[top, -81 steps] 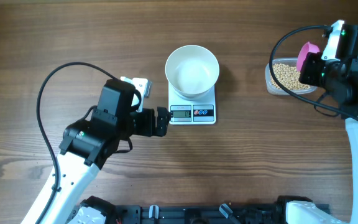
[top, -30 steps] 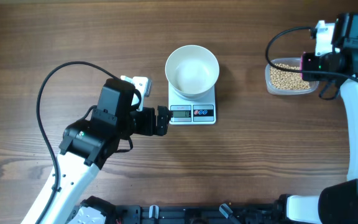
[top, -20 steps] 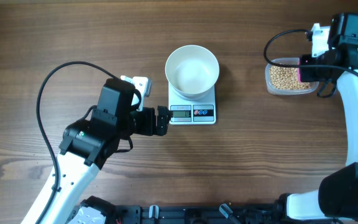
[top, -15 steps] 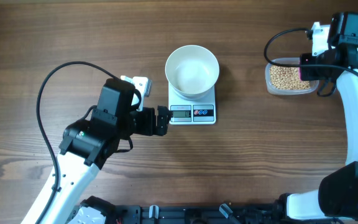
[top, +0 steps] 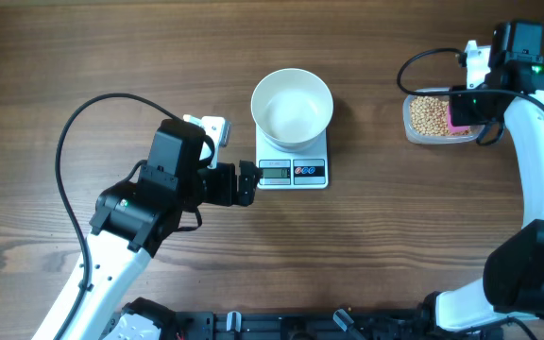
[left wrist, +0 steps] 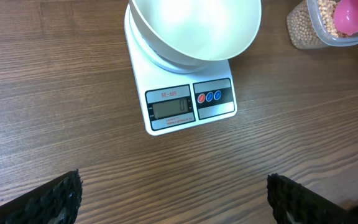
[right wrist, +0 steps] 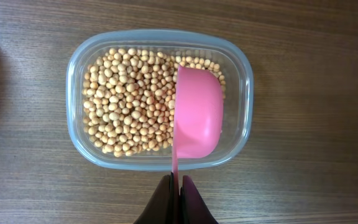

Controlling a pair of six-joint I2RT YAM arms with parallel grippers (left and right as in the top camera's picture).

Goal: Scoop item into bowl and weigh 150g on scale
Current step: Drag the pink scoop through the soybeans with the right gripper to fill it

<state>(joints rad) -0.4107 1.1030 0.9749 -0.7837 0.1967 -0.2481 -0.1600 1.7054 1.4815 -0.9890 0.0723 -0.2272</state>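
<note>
The white bowl (top: 292, 107) (left wrist: 193, 28) stands empty on the white scale (top: 293, 165) (left wrist: 185, 102) at the table's middle. The tan beans (right wrist: 132, 102) (top: 429, 114) fill a clear plastic tub (right wrist: 86, 149) (top: 410, 127) at the far right. My right gripper (right wrist: 176, 182) (top: 467, 99) is shut on the thin handle of a pink scoop (right wrist: 197, 112) (top: 460, 115), whose cup sits in the tub's right side over the beans. My left gripper (left wrist: 173, 196) (top: 247, 183) is open, high over bare wood just left of the scale's display, holding nothing.
A black cable (top: 74, 142) loops from the left arm over the table's left side. The right arm (top: 541, 179) runs down the right edge. Dark equipment (top: 281, 326) lines the front edge.
The right gripper has swung over the tub and lowered the pink scoop into the beans, shifting slightly left. The left arm, bowl and scale have not moved.
</note>
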